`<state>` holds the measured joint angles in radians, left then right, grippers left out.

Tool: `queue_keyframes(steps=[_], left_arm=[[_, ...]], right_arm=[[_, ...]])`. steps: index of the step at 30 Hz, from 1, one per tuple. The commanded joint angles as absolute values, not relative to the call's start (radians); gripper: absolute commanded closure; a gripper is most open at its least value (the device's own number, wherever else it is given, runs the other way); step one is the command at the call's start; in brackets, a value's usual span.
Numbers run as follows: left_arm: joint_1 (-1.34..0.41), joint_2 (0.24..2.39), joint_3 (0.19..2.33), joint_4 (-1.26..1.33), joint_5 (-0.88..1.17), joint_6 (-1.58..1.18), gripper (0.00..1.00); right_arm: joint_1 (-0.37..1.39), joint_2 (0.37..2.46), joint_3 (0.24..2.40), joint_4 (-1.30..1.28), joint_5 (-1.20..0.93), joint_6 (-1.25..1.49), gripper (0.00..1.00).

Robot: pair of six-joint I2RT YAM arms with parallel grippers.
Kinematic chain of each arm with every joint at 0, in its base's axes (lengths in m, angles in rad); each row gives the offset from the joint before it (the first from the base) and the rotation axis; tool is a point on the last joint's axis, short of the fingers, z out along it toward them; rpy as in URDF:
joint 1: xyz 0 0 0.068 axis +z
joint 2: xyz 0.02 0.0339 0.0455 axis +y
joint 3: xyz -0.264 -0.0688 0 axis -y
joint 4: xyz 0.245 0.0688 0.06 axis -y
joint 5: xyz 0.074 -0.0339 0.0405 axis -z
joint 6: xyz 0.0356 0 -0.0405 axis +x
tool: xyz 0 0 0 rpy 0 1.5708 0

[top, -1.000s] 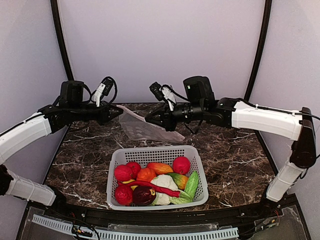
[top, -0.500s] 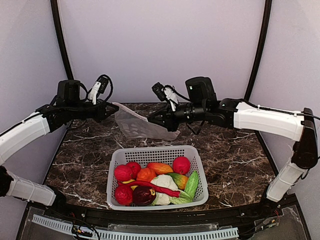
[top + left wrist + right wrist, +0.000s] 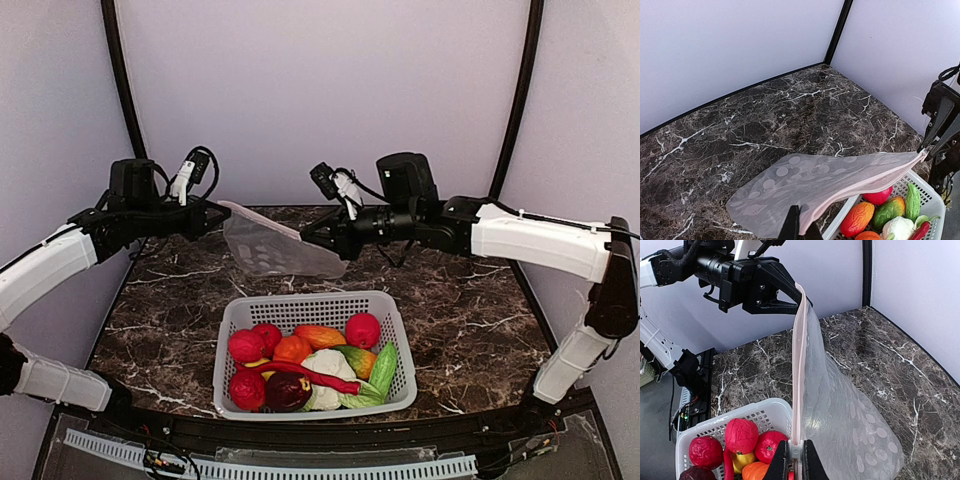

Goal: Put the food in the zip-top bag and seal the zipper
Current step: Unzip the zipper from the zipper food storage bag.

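top view, bag: the bag (image 3: 272, 250) hangs clear of the table (image 3: 160, 320), stretched between both grippers, behind the basket (image 3: 300, 303).
top view, zipper: the zipper (image 3: 262, 221) is the bag's upper edge, pulled taut.
top view, food: the food (image 3: 305, 365) lies piled in the basket.
top view, left gripper: the left gripper (image 3: 222, 207) is clamped on the bag at the zipper's left end.
top view, right gripper: the right gripper (image 3: 306, 236) is clamped on the bag at the other end.
left wrist, bag: the near corner is pinched between its own fingers; the dotted sheet sags over the marble, and the far corner is held above the basket.
right wrist, zipper: the pinkish strip runs from its own closed fingers to the left gripper.
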<state>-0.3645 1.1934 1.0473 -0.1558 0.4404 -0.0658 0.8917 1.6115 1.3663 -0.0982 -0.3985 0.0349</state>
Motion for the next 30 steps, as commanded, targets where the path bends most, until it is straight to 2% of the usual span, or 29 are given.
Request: queue_keyframes(steps=[1, 30], left_arm=[[-0.326, 1.161, 1.051, -0.130, 0.369, -0.086, 0.99], [-0.292, 1.142, 1.045, -0.120, 0.365, -0.097, 0.99]], right_arm=[[0.877, 1.567, 1.340, -0.144, -0.398, 0.038, 1.00], [0.845, 1.491, 1.258, -0.147, -0.355, 0.064, 1.00]])
